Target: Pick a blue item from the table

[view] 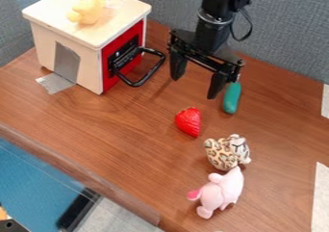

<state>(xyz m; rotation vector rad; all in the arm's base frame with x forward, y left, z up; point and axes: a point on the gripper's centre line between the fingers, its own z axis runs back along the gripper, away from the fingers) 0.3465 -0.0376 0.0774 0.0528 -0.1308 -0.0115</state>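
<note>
A brown, wood-grained desk (116, 110) is standing against grey fabric panels (283, 36), with a white-and-red box (93, 62) sitting on it. The smooth, elongated blue-green item (232, 99) is lying on the desk between the panels and a strawberry (189, 122). The arm (214, 21) is hanging from the top edge, its claw (194, 86) pointing downward near the item, fingers standing spread.

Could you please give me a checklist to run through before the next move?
1. Gripper open: ok, its fingers stand apart.
2. Gripper free of any item: ok.
3. Blue item identified: cannot tell for certain; the teal item seems the closest match.
4. Teal item between the fingers: not ok, it lies to one side.
5. Teal item apart from the strawberry: ok, bare table separates them.
</note>
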